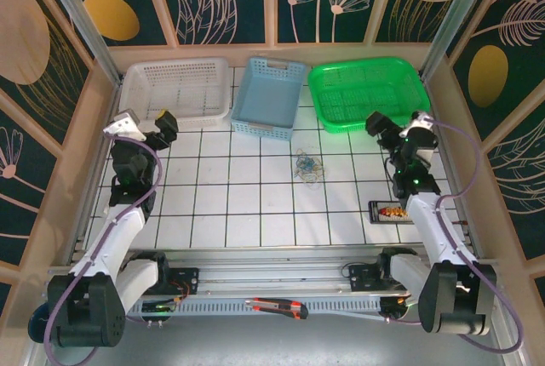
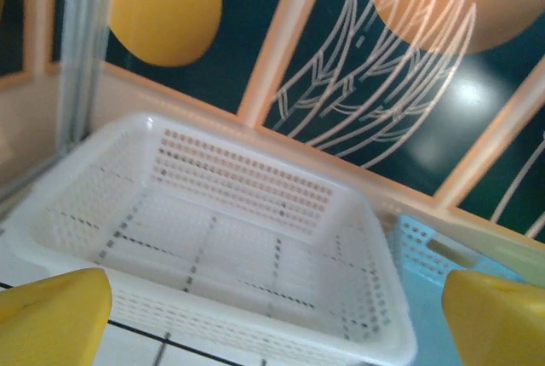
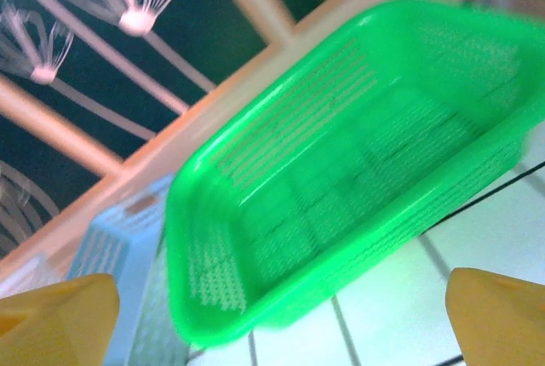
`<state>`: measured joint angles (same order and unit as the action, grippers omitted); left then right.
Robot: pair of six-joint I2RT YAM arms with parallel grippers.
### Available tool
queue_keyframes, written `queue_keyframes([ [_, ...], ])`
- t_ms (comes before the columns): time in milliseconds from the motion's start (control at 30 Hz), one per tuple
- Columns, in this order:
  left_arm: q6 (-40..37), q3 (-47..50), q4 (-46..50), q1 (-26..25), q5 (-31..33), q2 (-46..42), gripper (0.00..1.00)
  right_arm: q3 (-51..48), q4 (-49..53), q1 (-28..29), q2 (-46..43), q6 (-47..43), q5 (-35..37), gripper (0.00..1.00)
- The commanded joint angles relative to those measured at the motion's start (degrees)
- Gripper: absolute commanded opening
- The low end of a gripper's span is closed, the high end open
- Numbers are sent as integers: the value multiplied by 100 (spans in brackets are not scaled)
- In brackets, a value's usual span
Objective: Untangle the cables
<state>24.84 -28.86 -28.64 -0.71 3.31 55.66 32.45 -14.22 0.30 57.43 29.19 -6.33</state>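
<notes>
My left gripper (image 2: 272, 323) and right gripper (image 3: 281, 319), both spread empty, should pinch separate strands of the cables (image 1: 306, 166) (midway between the table's (image 1: 255, 213) side edges).

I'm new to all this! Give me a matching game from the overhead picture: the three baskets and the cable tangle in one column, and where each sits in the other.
Things:
1. white basket
2. blue basket
3. green basket
4. cables

Places:
a. far edge, right
b. on the bare table, in front of the baskets
c. far edge, left
d. far edge, between two others

Pairs: 1-c, 2-d, 3-a, 4-b
</notes>
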Motion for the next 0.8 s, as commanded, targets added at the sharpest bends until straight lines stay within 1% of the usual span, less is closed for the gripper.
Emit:
queue_keyframes([
  [0,563,-184,351,-72,-827,-108,99,-202,29,440,133,96,-478,98],
  [100,797,-158,315,-406,-942,-44,99,-229,70,943,461,109,-271,96],
  [200,896,-155,298,-919,-838,117,99,-256,-22,1382,894,178,-119,93],
  [400,1193,-24,400,-1664,-455,441,99,-97,-242,2170,1752,302,281,92],
  [567,1327,48,736,-2041,-303,788,99,230,-368,2465,2489,348,422,92],
  [767,1379,188,714,-2126,-305,788,99,610,-404,2589,3189,380,427,91],
])
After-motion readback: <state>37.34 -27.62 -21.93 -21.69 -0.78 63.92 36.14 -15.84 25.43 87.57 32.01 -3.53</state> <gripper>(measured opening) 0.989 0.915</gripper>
